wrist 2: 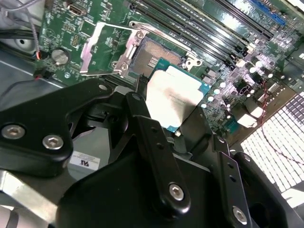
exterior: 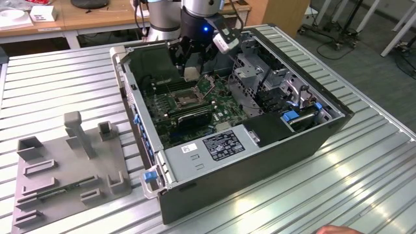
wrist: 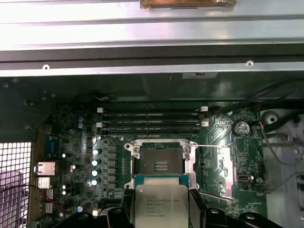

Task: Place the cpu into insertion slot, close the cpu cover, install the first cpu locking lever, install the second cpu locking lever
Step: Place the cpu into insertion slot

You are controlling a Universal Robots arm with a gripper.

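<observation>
Grasps the cpu point(wrist: 159, 206) in the end effector point(wrist: 160, 211), clenched on 2 opposite edges, leaving the silvery top and the underside clear. Holds it flat and square to the insertion slot point(wrist: 160, 159), probably so as to go straight down onto the contacts. Not seated yet: slot bare, dark centre exposed, just ahead of and below the fingertips. Beside the slot, off to 1 side of the fingers point(wrist 2: 142, 118), the cpu cover point(wrist 2: 89, 50) swung open, seemingly to stay out of the chip's path, with green board visible through its cut-out.

In the first wrist view: squareness of chip to slot, and long memory slots point(wrist: 149, 122) farther ahead of the end effector. In the second wrist view: the opened cover frame, and 1 corner of the cpu overlapping the slot's rim as seen from there. No telling the height from either wrist view.

In the exterior view: a clear gap between chip and motherboard point(exterior: 221, 105), the end effector reaching down inside an open computer case point(exterior: 273, 156) lying on the ribbed tabletop point(exterior: 364, 185). Also a grey fixture tray point(exterior: 71, 170), well apart from the end effector, outside the case.
</observation>
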